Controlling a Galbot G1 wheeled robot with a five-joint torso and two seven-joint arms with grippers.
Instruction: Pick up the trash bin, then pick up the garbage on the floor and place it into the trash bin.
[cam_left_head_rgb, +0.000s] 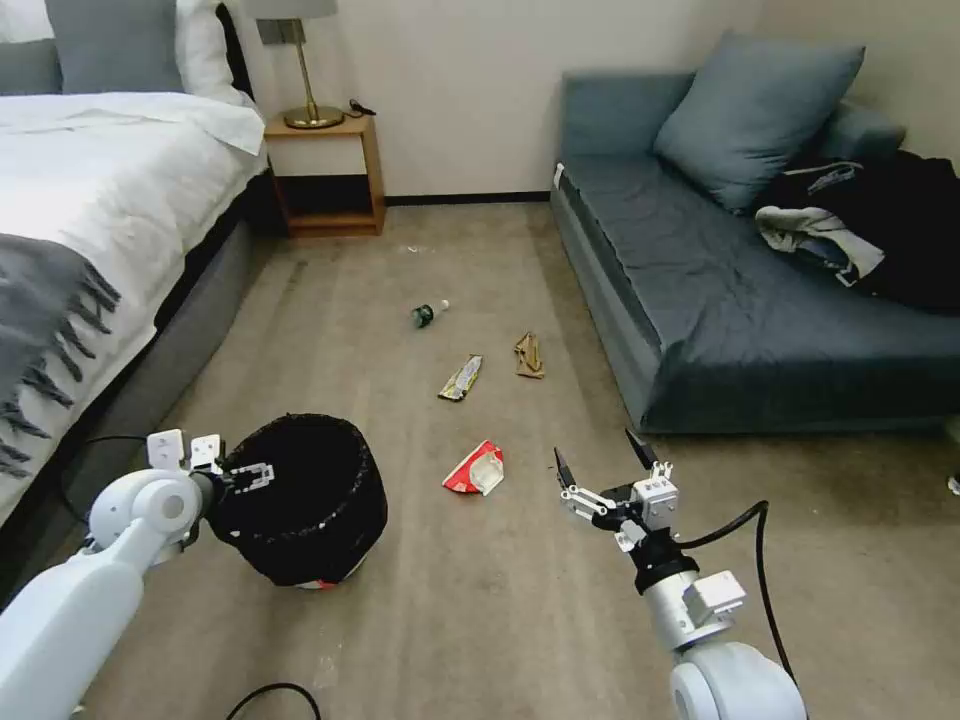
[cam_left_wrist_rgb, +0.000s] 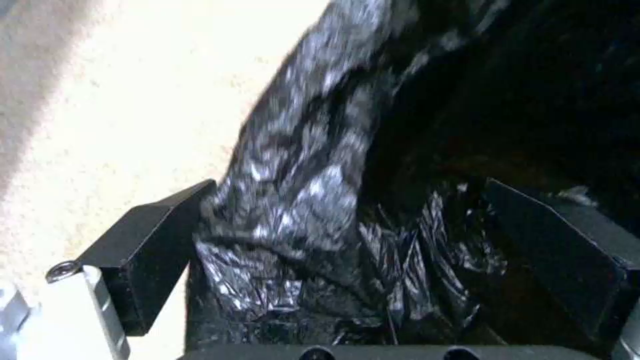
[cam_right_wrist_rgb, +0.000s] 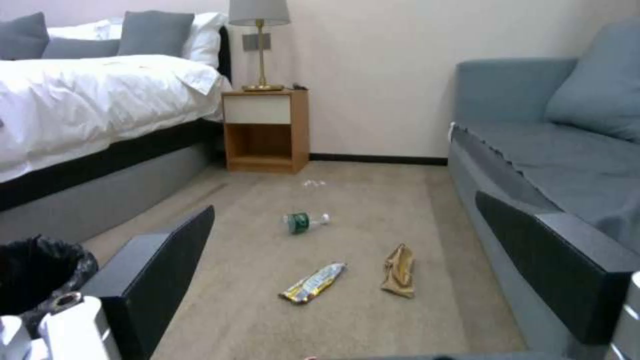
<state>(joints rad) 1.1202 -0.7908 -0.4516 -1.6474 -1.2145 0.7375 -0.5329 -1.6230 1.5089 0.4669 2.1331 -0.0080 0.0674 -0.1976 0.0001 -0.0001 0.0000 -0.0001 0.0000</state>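
Lower left in the head view, the trash bin (cam_left_head_rgb: 300, 500), crinkly black-bagged, has the left hand (cam_left_head_rgb: 240, 478) straddling its rim; the left wrist view shows bag between the fingers (cam_left_wrist_rgb: 153, 240). Right hand (cam_left_head_rgb: 600, 470) gapes empty.

A white-sheeted bed (cam_left_head_rgb: 100, 190) with a grey fringed throw (cam_left_head_rgb: 45, 330) stands opposite a blue sofa (cam_left_head_rgb: 720, 300) bearing a cushion (cam_left_head_rgb: 750, 115) and heaped clothes (cam_left_head_rgb: 860, 235), a wooden nightstand (cam_left_head_rgb: 325, 175) with a brass lamp (cam_left_head_rgb: 305, 90) between them.
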